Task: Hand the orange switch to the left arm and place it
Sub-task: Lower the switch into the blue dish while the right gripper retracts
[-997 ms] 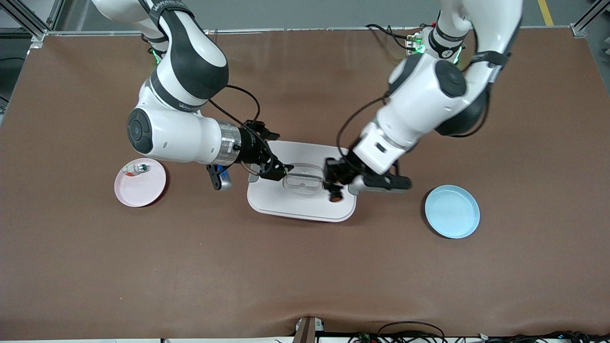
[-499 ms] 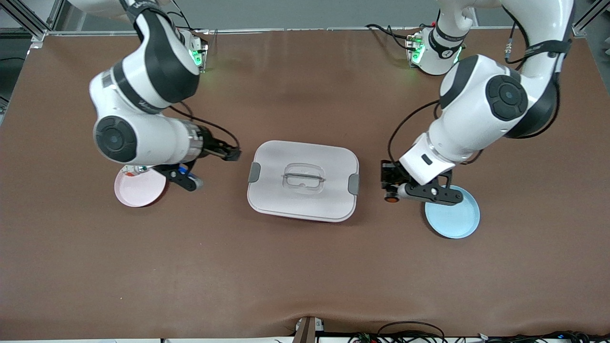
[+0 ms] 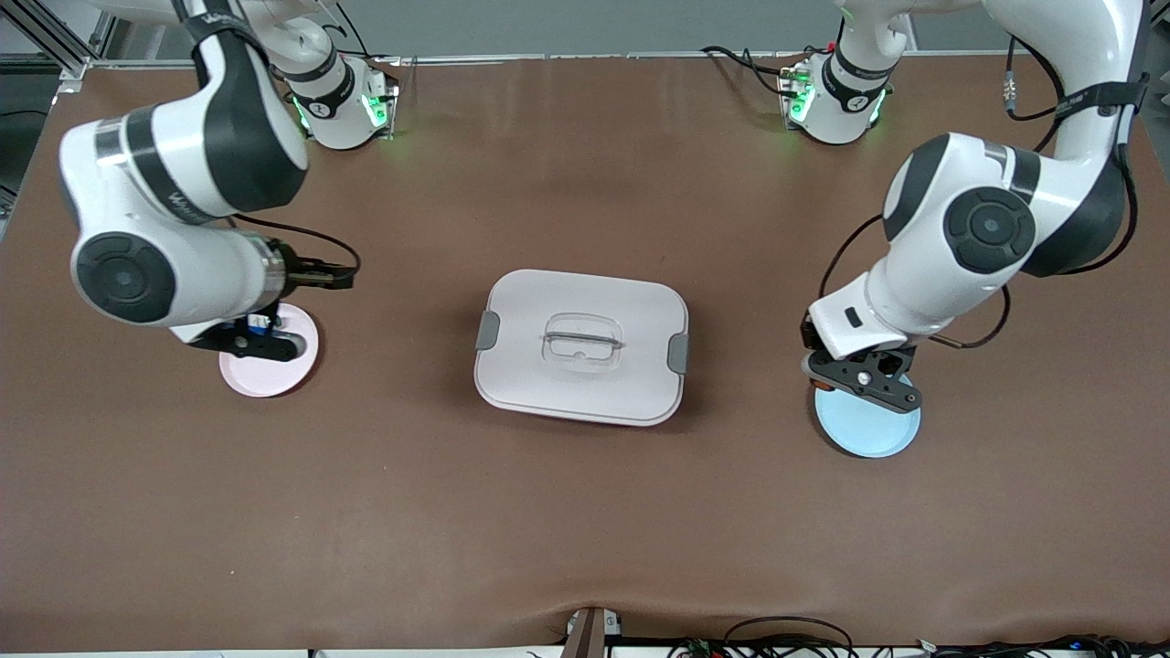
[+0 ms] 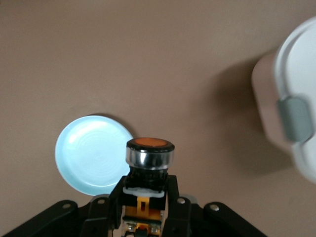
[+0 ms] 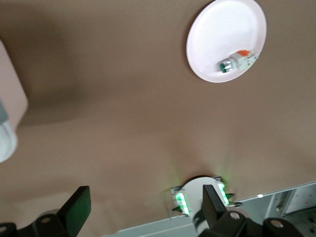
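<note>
My left gripper [image 3: 816, 370] is shut on the orange switch [image 3: 823, 386] and holds it in the air over the edge of the light-blue plate [image 3: 868, 425] that faces the box. In the left wrist view the switch [image 4: 149, 154] stands between the fingers of the left gripper [image 4: 146, 186], orange button outward. The white lidded box [image 3: 631, 311] sits mid-table between the arms, and its latch end shows in the left wrist view [image 4: 295, 118]. My right gripper [image 3: 345, 270] is open and empty, up in the air beside the pink plate [image 3: 260, 379]. Its fingers [image 5: 76, 211] are spread wide.
A small white-and-green part [image 5: 237, 61] lies on the pink plate [image 5: 217, 29]; the right arm covers it in the front view. The light-blue plate [image 4: 91, 153] carries nothing. Both arm bases [image 3: 827, 91] stand at the table's edge farthest from the front camera.
The left gripper has carried the switch from over the box to the light-blue plate's edge. The right gripper has drawn back from the box toward the pink plate.
</note>
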### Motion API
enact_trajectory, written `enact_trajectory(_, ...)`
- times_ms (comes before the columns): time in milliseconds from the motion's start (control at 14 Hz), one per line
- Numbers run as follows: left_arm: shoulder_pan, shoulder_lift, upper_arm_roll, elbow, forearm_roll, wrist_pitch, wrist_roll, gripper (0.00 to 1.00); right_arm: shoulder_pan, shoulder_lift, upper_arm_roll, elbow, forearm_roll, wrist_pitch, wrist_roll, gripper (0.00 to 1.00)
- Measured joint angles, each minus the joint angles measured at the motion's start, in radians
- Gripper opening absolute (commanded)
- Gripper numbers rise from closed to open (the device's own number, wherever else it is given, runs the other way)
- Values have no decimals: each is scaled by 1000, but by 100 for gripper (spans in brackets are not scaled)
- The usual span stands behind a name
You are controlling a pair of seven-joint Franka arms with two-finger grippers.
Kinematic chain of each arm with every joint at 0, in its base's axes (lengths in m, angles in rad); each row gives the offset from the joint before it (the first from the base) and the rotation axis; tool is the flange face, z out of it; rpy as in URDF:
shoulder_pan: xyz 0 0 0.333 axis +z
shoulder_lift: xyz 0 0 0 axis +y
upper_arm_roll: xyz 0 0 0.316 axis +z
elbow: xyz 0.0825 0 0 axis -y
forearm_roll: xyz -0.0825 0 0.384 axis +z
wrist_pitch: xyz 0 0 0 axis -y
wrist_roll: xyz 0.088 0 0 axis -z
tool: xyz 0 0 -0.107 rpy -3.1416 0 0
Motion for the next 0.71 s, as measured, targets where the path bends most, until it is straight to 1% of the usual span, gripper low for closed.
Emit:
enact_trajectory(142,64,1,1,-20,0,3,181,0,-45,-4,-1,0,-27,-30,-71,100)
enact_trajectory(285,129,2,1,-47,0,29,347,0,-87,-4,-1,0,-32,-64,-100,100)
enact_trajectory(427,178,5,1,-103,0,107,484,0,-125,-4,-1,0,-34,-102,-118,100)
enact_trajectory(712,237,25,1,-246,1,321,702,0,-182,-4,-1,-2,-34,-137,-186,100)
